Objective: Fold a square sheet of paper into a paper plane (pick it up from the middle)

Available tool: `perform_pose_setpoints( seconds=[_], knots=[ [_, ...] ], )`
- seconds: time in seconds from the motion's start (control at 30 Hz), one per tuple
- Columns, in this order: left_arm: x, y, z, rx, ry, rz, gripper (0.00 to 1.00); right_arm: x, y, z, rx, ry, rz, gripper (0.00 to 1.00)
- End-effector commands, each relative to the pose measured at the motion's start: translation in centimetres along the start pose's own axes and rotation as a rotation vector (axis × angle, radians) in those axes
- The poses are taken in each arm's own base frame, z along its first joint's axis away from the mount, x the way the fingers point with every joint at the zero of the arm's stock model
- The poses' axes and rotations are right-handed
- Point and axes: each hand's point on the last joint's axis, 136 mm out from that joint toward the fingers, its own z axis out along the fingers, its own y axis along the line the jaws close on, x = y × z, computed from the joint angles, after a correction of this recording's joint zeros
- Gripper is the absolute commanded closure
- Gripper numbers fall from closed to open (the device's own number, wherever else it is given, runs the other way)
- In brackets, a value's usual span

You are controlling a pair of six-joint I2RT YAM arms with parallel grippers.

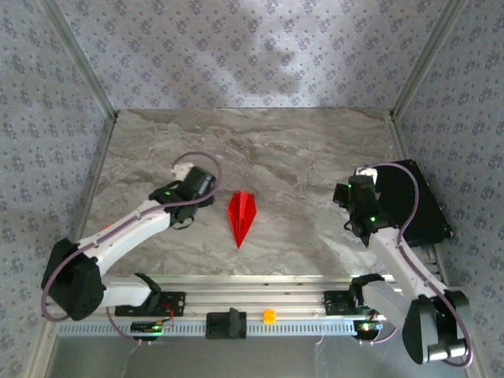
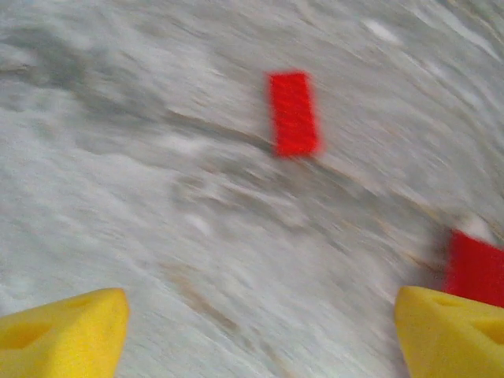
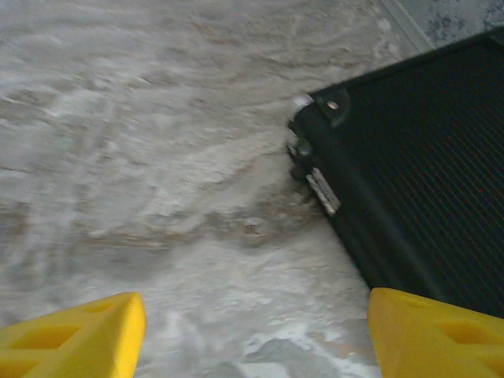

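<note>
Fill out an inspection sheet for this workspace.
Surface: marbled tabletop, flat.
Job's things: red paper plane lies folded between the arms, unheld.
Clutter: small red block apart from the plane; black case at the right edge; orange piece on the front rail.
Grippers: left gripper open, empty; right gripper open, empty, beside the case.
Cables: purple cables loop along both arms.
Surroundings: patterned walls, metal frame.

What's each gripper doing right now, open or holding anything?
Left gripper: open, holding nothing.
Right gripper: open, holding nothing.
</note>
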Motion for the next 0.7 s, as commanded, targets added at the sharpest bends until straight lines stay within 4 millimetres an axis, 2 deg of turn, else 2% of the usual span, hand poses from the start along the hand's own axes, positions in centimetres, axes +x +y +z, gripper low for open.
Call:
perform_pose_setpoints(
  seconds=[0.0,0.1,0.17,0.27,0.43,0.53,0.63,0.67],
  knots=[
    [-3.7,4.8,0.3,-0.126,-0.126,0.016,0.06,-0.6,0.1,2.4,-0.031,-0.087,-0.073,0.24],
    [-5.6,9.4,1.0,-0.233,-0.162,-0.055,0.05,-0.7,0.9,4.2,-0.071,-0.142,-0.102,0.24],
    [-6.5,11.5,1.5,-0.275,-0.182,-0.098,0.05,-0.3,2.5,4.9,-0.155,-0.175,-0.136,0.24],
    [-7.2,13.5,2.6,-0.311,-0.232,-0.114,0.04,-0.9,3.3,5.7,-0.211,-0.212,-0.157,0.23],
    [-8.3,13.4,4.3,-0.297,-0.368,-0.019,0.04,-0.8,4.7,7.0,-0.296,-0.146,-0.201,0.24],
    [-7.8,12.2,6.4,-0.224,-0.388,0.020,0.04,-1.0,4.1,7.2,-0.305,-0.142,-0.177,0.25],
    [-7.2,11.1,8.4,-0.170,-0.348,0.060,0.04,-2.0,3.3,7.4,-0.275,-0.210,-0.192,0.25],
    [-7.2,10.8,8.9,-0.165,-0.341,0.092,0.05,-1.6,3.1,7.5,-0.276,-0.238,-0.190,0.25]
  ],
)
